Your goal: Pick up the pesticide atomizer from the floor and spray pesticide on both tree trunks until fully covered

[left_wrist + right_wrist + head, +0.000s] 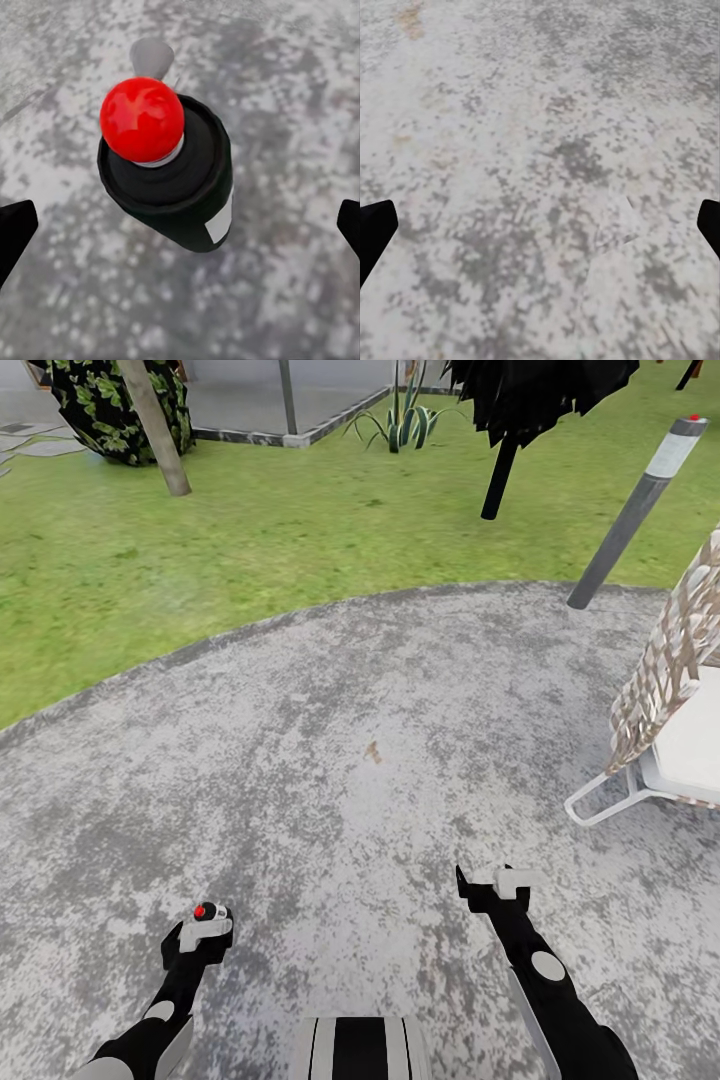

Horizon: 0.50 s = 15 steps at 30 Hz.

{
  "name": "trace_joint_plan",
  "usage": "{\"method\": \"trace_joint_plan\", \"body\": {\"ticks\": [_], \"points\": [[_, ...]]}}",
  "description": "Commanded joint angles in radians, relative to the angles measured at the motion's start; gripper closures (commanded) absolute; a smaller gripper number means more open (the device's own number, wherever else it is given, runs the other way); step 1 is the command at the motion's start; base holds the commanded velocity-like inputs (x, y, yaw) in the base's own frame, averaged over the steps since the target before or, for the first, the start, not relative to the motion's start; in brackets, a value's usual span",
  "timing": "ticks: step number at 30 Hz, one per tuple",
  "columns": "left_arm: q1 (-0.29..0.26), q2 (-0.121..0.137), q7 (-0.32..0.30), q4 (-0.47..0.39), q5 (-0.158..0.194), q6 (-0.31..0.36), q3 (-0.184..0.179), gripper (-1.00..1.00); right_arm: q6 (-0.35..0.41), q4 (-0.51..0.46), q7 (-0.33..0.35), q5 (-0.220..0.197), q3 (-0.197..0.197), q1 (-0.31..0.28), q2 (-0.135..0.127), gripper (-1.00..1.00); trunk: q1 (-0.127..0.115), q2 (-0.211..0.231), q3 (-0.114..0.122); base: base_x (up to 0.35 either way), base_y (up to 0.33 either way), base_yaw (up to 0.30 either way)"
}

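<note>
Ground: the robot stands on a round, mottled grey-white paved patch [330, 760]; blurry green grass lawn [250, 540] curves round its far and left edge.
Left gripper [204, 930]: low at near left, open round the small dark pesticide atomizer [208, 913] with a red round cap.
Atomizer, left wrist view: the black bottle [176, 180] with its red cap and a whitish label patch sits between the dark finger tips, above the paving.
Right gripper [498, 885]: near right, over bare paving; whether its jaws are open or closed I cannot tell.
Tree trunk: a grey-brown leaning trunk [155, 425] stands far left on the grass, beside a round dark leafy bush [110, 405].
Far right: a grey post with a red tip [640, 505] and a white woven-back chair [670, 700] at the paving's right edge.
</note>
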Motion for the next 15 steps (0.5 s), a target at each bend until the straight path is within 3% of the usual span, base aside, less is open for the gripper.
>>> {"method": "trace_joint_plan", "body": {"ticks": [1,15], "points": [[0.0,0.0,0.0,0.0,0.0,0.0,0.0,-1.0,0.0,0.0,0.0,0.0,0.0,0.0,0.0,-1.0,0.0,0.0,0.0,0.001,0.0,0.0],[0.0,0.0,0.0,0.0,0.0,0.0,0.0,-1.0,0.0,-0.002,0.0,0.0,0.0,0.0,0.0,-1.0,0.0,0.0,0.0,0.026,0.024,0.0]]}}
